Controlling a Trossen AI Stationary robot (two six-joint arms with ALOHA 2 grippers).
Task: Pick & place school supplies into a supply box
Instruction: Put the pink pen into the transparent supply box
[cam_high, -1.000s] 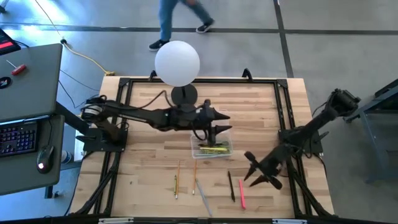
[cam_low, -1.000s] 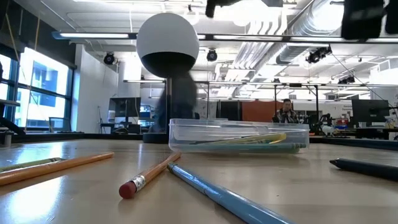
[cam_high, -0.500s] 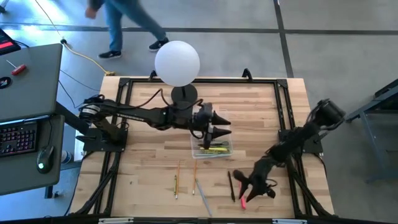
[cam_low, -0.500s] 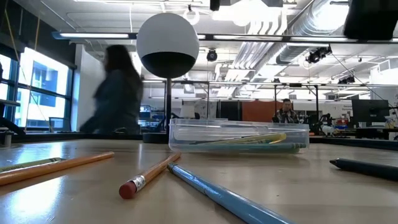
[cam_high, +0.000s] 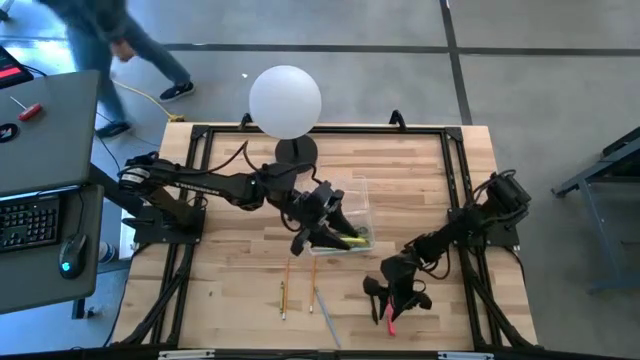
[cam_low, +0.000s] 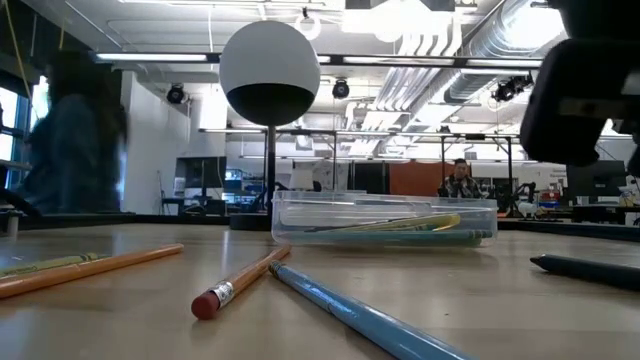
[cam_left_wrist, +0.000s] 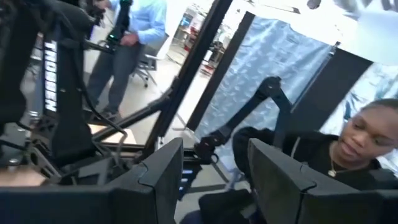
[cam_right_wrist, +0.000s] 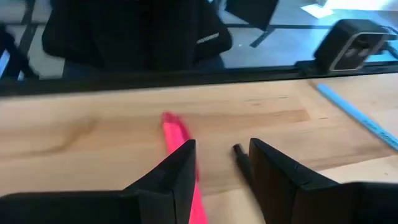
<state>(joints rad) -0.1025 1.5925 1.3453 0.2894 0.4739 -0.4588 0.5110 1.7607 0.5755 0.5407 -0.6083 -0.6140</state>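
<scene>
R gripper (cam_high: 392, 300) has dropped from above the table's right side down low over the red pen (cam_high: 388, 318) and black pen (cam_high: 372, 296) near the front edge, so the next pick looks close. Its fingers (cam_right_wrist: 177, 168) stand partly open, holding nothing, red pen just under one. L gripper (cam_high: 322, 237) has swung over the supply box (cam_high: 350, 215) toward its front edge, partly open, empty. Box sits mid-table w/ yellow and green pencils inside.

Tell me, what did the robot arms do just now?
The right gripper swung in and came down over the pink pen and black pen, fingers open, holding nothing. The left gripper slid from above the clear supply box to its near edge. Pens, pencils and white globe lamp stayed put.
</scene>
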